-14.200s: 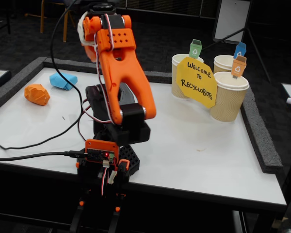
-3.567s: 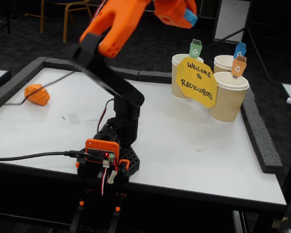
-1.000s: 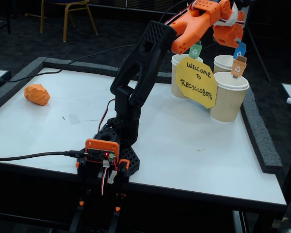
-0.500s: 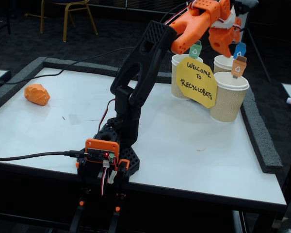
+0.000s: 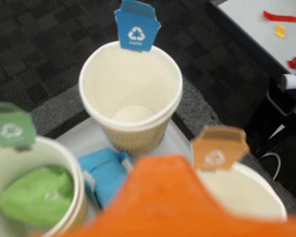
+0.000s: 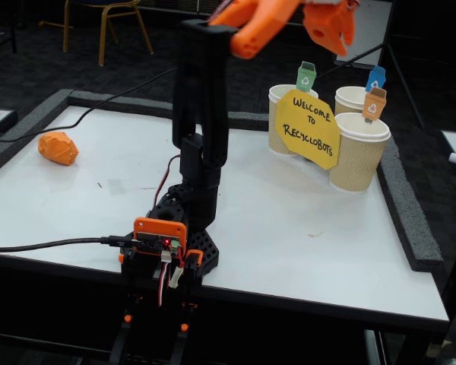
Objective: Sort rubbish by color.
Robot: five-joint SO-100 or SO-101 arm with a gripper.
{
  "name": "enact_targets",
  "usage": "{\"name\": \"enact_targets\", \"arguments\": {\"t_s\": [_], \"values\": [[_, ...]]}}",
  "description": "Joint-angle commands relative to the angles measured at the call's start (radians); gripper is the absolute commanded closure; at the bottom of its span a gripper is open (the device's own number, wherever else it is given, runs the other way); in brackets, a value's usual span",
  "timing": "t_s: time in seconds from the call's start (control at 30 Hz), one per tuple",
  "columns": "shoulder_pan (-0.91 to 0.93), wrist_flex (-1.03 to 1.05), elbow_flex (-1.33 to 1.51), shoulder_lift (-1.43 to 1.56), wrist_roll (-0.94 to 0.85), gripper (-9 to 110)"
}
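In the wrist view a light blue lump [image 5: 104, 173] lies on the table between three paper cups. The blue-tagged cup [image 5: 130, 106] behind it is empty. A green lump [image 5: 37, 195] sits inside the green-tagged cup [image 5: 76, 197]. The orange-tagged cup [image 5: 246, 195] is on the right, its inside mostly hidden. One blurred orange finger [image 5: 167, 202] fills the bottom edge. In the fixed view my gripper [image 6: 333, 34] hangs high above the cups, open and holding nothing. The orange lump [image 6: 58, 147] rests at the table's far left.
The three cups [image 6: 357, 156] stand at the table's back right behind a yellow "Welcome to Recyclobots" sign [image 6: 310, 128]. A grey foam border [image 6: 406, 213] edges the white table. The arm's base [image 6: 167, 243] and its cables sit at the front.
The arm has pulled up and back from over the cups, its upper link now upright. The blue lump it carried earlier now lies on the table between the cups.
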Motion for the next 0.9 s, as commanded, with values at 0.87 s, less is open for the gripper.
{"name": "enact_targets", "arguments": {"t_s": [0.87], "values": [[-0.124,-0.066,1.209,1.517,-0.025,100]]}}
